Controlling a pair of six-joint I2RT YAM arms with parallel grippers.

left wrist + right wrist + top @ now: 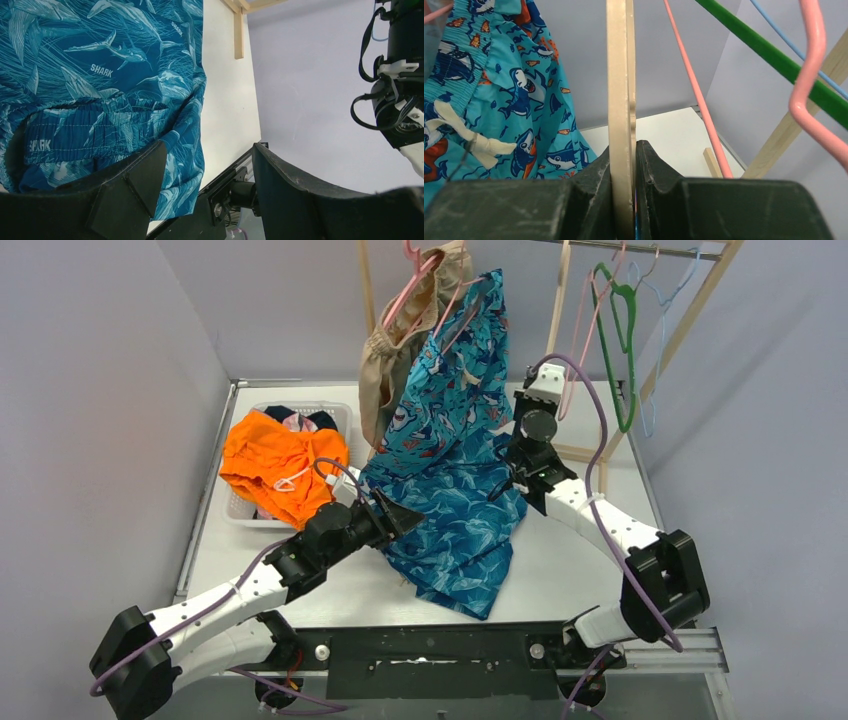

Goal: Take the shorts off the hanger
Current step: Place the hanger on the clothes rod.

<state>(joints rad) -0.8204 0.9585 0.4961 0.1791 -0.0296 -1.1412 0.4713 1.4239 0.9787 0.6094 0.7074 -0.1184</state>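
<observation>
Beside left end effector (209,148), teal shorts (100,75).

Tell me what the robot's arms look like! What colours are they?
Both the left arm and the right arm have white tubes joined by chunky black joints. A purple cable loops along each. The left gripper and right gripper have black, wedge-shaped fingers.

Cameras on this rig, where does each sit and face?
Top external: above and behind, looking down on the table; left arm and right arm show.
Left wrist: behind the open left hand, facing the dark blue shark shorts.
Right wrist: behind the right hand, shut on a beige hanger, facing the turquoise shorts.
Shared: top and right wrist both show those shorts.
</observation>
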